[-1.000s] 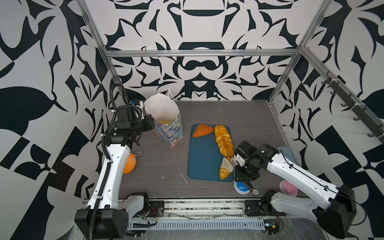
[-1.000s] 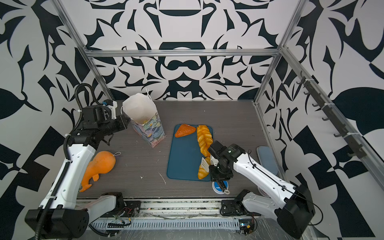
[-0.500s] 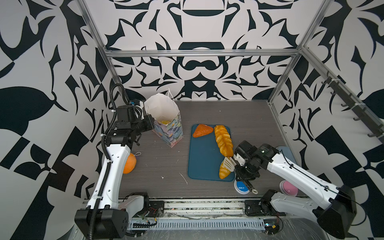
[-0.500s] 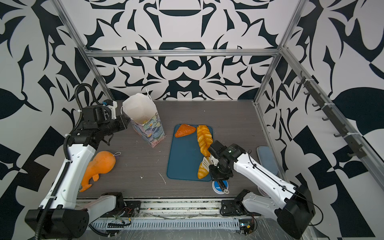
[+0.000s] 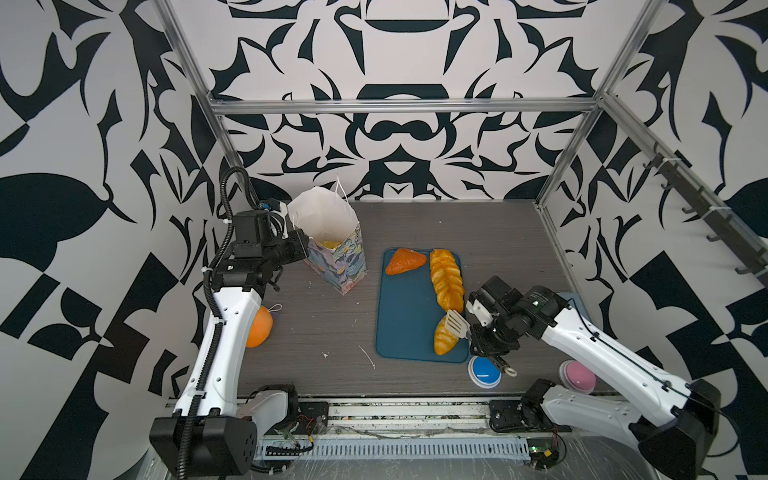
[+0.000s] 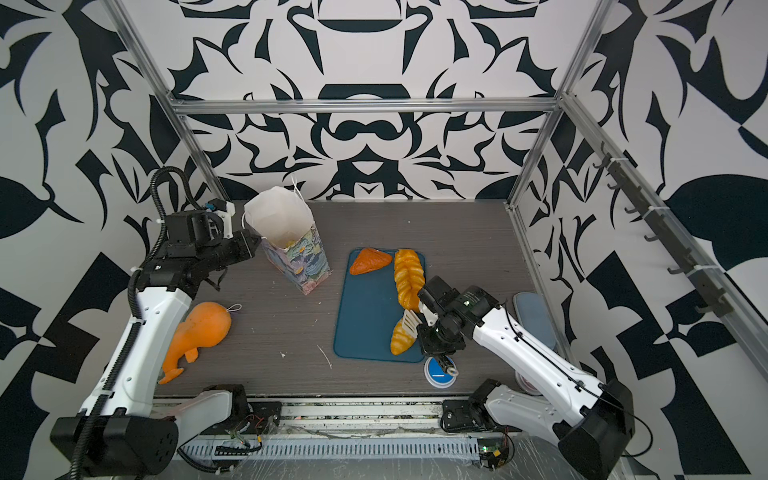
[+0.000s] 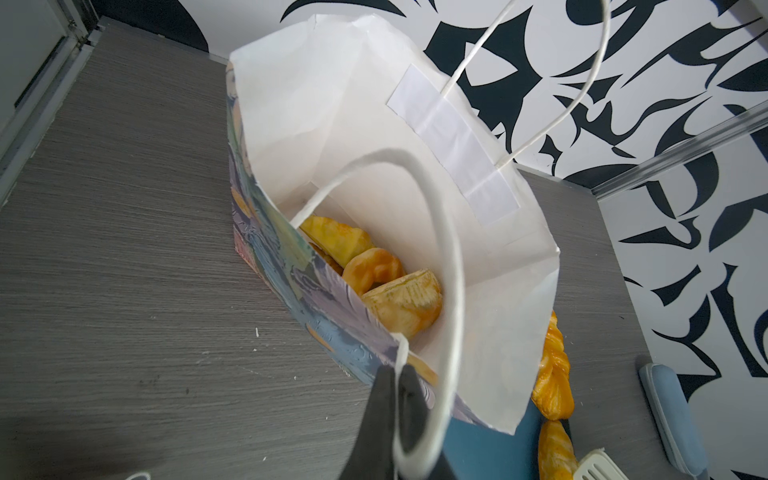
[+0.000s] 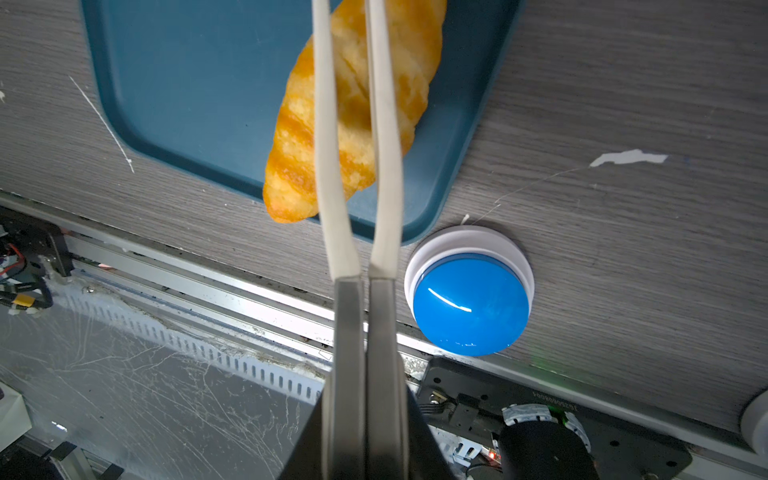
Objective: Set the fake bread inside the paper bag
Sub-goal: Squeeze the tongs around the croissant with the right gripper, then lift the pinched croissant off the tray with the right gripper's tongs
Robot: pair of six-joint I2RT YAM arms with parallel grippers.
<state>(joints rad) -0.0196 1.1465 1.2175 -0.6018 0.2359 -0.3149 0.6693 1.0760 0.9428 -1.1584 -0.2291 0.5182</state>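
Observation:
The paper bag stands open at the back left. In the left wrist view its white inside holds several pieces of fake bread. My left gripper is shut on the bag's near rim, where the string handle joins. On the blue tray lie an orange triangle, a braided loaf and a croissant. My right gripper is shut on cream tongs, whose arms lie over the croissant.
A blue button sits just past the tray's near right corner, with a pink one further right. An orange gourd-shaped toy lies beside the left arm. A grey-blue pad lies by the right wall.
The tongs' arms have closed over the croissant as my right gripper squeezed shut. The left arm and the bag have not moved.

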